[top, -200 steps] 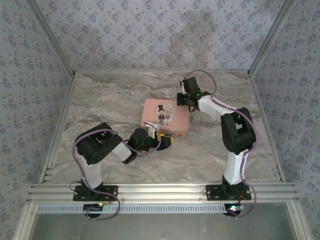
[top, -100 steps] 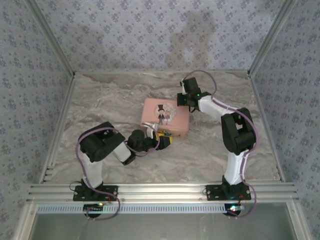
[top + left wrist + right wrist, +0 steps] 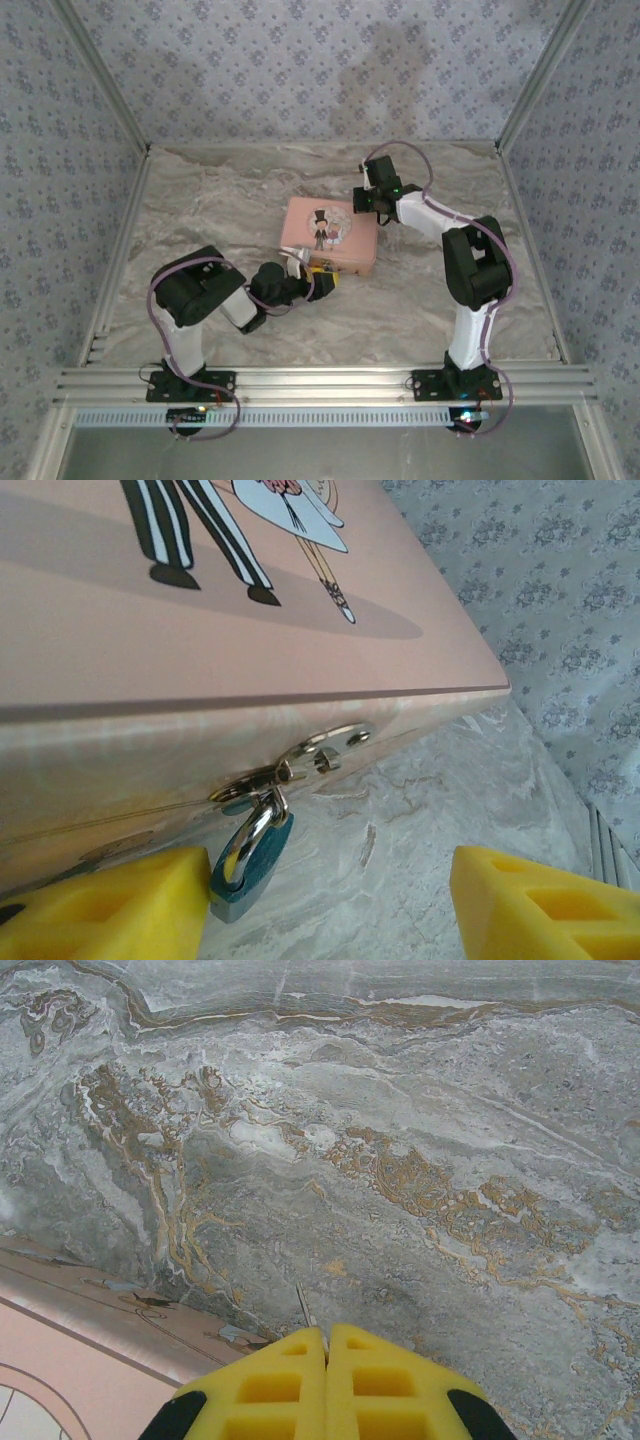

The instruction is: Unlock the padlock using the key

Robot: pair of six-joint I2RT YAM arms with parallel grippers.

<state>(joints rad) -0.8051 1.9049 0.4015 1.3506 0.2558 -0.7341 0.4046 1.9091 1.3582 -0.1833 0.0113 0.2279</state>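
Padlock (image 3: 250, 868), teal with steel shackle, hangs on the shut pink rectangular box's (image 3: 200, 630) silver hasp (image 3: 312, 752), just beside one finger of the empty, partly open left gripper (image 3: 330, 900); right gripper (image 3: 327, 1338) is pressed closed.

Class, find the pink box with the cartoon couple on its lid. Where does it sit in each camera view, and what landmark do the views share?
Top external: the pink box is at the centre of the picture.
Left wrist: the box spans the upper left, with the padlock hanging at its front edge.
Right wrist: its lid corner is at the bottom left.
Shared landmark: the marble tabletop under it.
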